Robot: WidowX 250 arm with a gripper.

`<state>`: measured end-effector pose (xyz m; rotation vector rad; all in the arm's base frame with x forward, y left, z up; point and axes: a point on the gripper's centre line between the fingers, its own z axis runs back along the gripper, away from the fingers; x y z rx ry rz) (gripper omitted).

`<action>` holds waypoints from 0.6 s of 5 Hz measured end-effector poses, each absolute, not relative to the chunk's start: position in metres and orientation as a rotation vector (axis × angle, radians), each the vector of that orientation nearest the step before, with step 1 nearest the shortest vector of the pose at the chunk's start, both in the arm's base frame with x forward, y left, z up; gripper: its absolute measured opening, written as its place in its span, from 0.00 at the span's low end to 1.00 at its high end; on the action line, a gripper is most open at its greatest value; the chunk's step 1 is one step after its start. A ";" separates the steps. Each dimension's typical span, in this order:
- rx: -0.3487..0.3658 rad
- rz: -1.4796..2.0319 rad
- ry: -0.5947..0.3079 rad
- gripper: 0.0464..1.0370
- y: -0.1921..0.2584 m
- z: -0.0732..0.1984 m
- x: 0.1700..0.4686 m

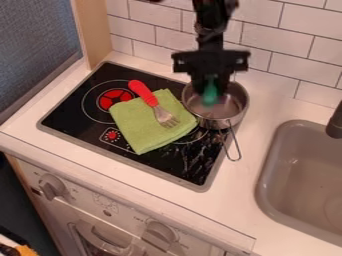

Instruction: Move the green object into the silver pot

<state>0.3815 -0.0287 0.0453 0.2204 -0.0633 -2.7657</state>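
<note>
Gripper [210,99], clamped on the green object [210,93], should descend inside the saucepan [215,121] at the cooktop's [67,114] back-right corner before opening.

Soft, fairly even light; counter [234,202] bright. Streaky glare on black stovetop [67,112], toward its near corner. Glints on metal pot [215,121]. Gripper [210,94] blurred. View's lower-left edge dim.
</note>
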 end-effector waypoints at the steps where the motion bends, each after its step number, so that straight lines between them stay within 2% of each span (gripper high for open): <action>1: 0.188 -2.775 -0.061 0.38 -0.030 0.037 0.375; 2: 0.133 -2.785 -0.080 0.46 -0.031 0.027 0.372; 3: 0.118 -2.762 -0.063 0.77 -0.024 0.027 0.371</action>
